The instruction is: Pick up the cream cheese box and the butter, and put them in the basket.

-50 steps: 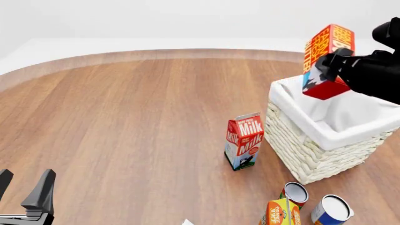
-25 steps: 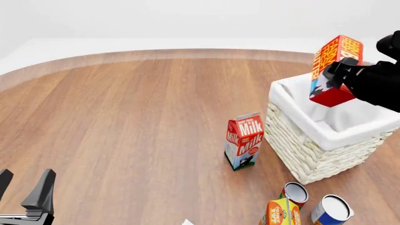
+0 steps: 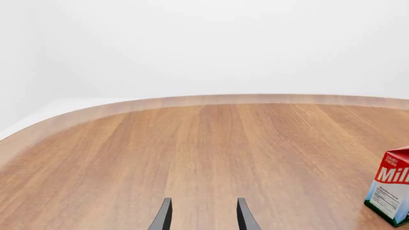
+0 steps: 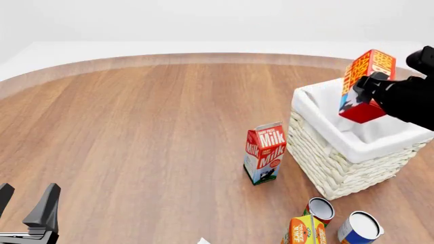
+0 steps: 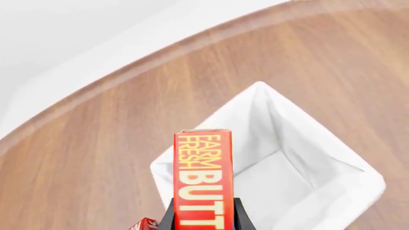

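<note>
My right gripper (image 4: pixel 366 89) is shut on the butter (image 4: pixel 369 62), an orange-and-red carton held tilted in the air. It hangs over the basket (image 4: pixel 318 119), a whitish wicker one with a white liner. In the right wrist view the butter (image 5: pixel 203 172) stands between the fingers, with the basket (image 5: pixel 255 120) below and only white liner showing inside it. My left gripper (image 4: pixel 26 203) rests open at the table's near left corner, and the left wrist view shows the gripper (image 3: pixel 203 218) holding nothing. The cream cheese box is out of view.
A red-and-white milk carton (image 4: pixel 265 152) stands just left of the basket; the left wrist view shows this milk carton (image 3: pixel 390 191) too. Two open cans (image 4: pixel 318 208) (image 4: pixel 359 227) and an orange-yellow carton (image 4: pixel 303 231) sit in front of the basket. The table's curved far edge (image 4: pixel 203 57) runs behind.
The right gripper has carried the butter a little to the right and lower, further over the basket. The left arm has not moved.
</note>
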`<state>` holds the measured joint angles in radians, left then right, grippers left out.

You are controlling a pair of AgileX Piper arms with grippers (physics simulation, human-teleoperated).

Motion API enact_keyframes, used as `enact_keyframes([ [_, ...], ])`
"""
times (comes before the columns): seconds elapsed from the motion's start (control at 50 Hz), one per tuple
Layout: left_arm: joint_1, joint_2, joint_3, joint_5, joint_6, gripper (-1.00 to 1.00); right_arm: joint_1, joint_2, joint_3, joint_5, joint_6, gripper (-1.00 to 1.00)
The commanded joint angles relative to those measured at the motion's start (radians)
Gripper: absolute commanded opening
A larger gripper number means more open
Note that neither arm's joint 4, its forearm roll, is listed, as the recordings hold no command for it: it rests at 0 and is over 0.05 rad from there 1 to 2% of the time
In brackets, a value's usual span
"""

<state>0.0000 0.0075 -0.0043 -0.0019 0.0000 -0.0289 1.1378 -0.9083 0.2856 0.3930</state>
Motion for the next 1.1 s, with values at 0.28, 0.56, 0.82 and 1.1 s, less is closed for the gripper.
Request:
enact_keyframes([
  [0.28, 0.000, 0.000, 0.000, 0.000, 0.000, 1.00, -0.022, 0.012, 0.008, -0.035, 0.011, -1.00],
  [0.56, 0.000, 0.000, 0.000, 0.000, 0.000, 1.00, -0.035, 0.024, 0.038, -0.058, 0.011, -1.00],
  [0.82, 0.000, 0.000, 0.000, 0.000, 0.000, 1.00, -0.035, 0.024, 0.038, -0.058, 0.011, -1.00],
  [1.1, 0.000, 0.000, 0.000, 0.000, 0.000, 1.00, -0.049, 0.081, 0.072, -0.119, 0.020, -1.00],
])
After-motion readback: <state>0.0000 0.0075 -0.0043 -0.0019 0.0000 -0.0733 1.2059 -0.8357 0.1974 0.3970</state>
